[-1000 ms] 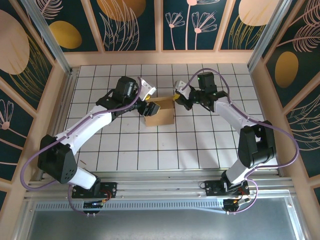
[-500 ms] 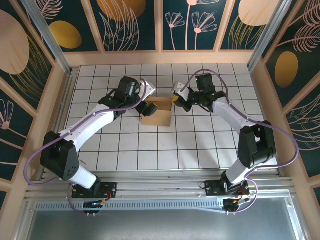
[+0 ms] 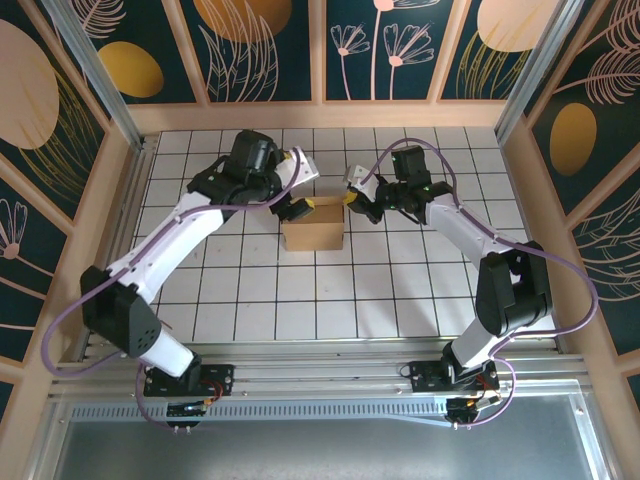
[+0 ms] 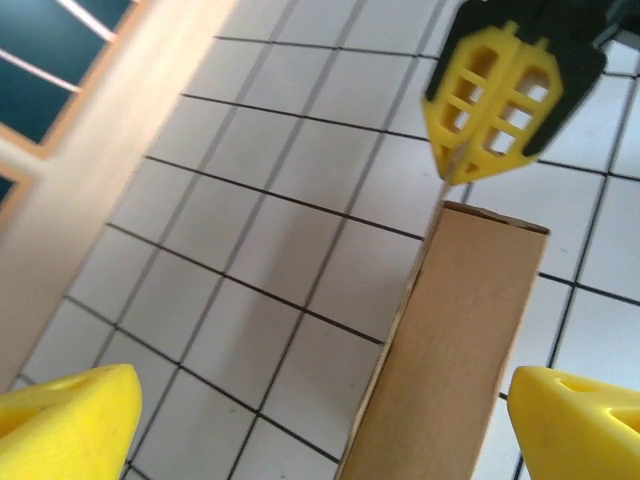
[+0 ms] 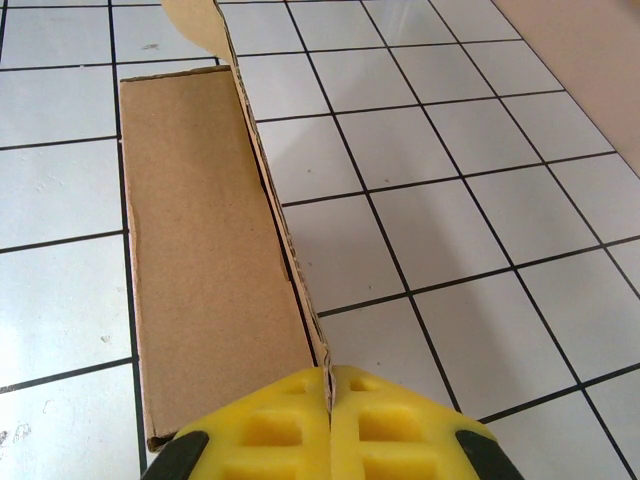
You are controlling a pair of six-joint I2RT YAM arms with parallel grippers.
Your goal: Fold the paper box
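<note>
Brown cardboard box [image 3: 315, 232] stood seemingly near-folded, its side flap [image 5: 268, 200] pinched in the closed right gripper [image 5: 330, 400], left gripper [image 3: 300, 208] wide and empty.

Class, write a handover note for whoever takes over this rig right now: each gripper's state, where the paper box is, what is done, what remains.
Left gripper: open at the box's far left corner, fingers clear of the cardboard.
Right gripper: shut on a thin upright flap along the box's far side.
The paper box sits on the tiled table between the two arms.
Done: it already stands as a low squarish box.
Left: probably folding the pinched flap over and tucking it in; whether any other flap is closed cannot be told.
</note>
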